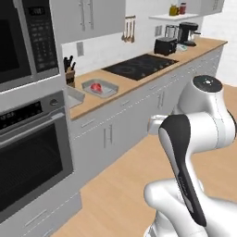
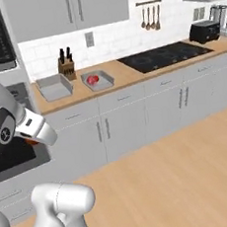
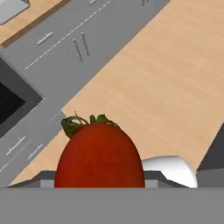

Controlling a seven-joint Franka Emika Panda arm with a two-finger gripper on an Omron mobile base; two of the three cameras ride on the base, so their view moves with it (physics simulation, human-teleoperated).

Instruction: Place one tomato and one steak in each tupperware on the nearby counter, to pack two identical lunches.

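Claw: my claw (image 3: 99,186) is clamped on a tomato, held up in the air over the wooden floor, well short of the counter. My fingertips show on both sides of the fruit.
Tomato in my grip: the tomato (image 3: 100,155) sits right against my claw, glossy red with a green stem crown on the side pointing away from me. In the right base view a sliver of red (image 2: 33,140) peeks out under my white wrist.
Counter: the counter (image 2: 126,74) lies well ahead of my claw, a light wood top over pale grey cabinet doors and drawers (image 2: 111,123).
Containers: 2 grey containers rest on that counter, side by side but apart. The one (image 2: 97,80) nearer the stovetop has red food (image 2: 92,79) lying in it; the same red piece shows from the left base view (image 1: 96,86) inside its tray (image 1: 100,88). I cannot tell whether that food is meat, a tomato, or both. The other container (image 2: 54,87) sits further from the stovetop, with its grey bottom showing.
Knife block: a brown knife block (image 2: 66,66) stands at the back of the counter, between the 2 containers and just behind them.
Stovetop: a black stovetop (image 2: 164,55) is set into the counter beyond the containers, far from my claw.
Oven: a dark oven front (image 1: 32,162) with a microwave (image 1: 25,37) above it stands at the end of the counter closest to my claw.
Floor under me: a light wood floor (image 3: 175,74) runs below my claw.
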